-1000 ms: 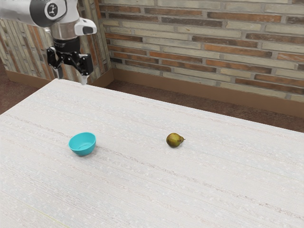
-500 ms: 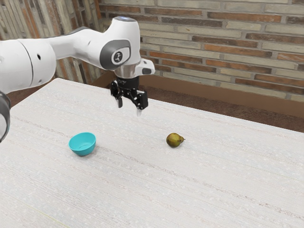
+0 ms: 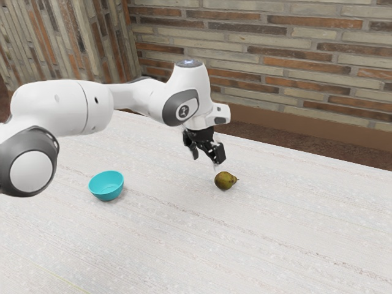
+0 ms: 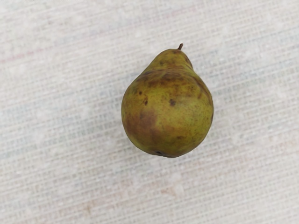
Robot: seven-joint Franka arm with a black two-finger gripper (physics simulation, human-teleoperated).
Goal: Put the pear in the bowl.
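Pear (image 3: 224,181): positioned on the table (image 3: 294,245), lying on its side, outside the bowl (image 3: 106,187). In the exterior view, its stem points to three o'clock. The wrist view details a green-brown skin with dark spots, brown blotching around the neck and a short, dark stem.

Bowl: turquoise, upright, open side up. It rests on the table at nine o'clock from the pear in the exterior view, well apart from it.

End effector: the black gripper (image 3: 206,162) is open, its two fingers spread widely and holding nothing. In the exterior view it is located at between ten and eleven o'clock from the pear, fingers directed downward. One fingertip appears near the pear; contact cannot be determined.

Arm (image 3: 61,107): white with grey joint covers, entering from nine o'clock in the exterior view. A brick wall (image 3: 275,61) stands beyond the table, toward twelve o'clock.
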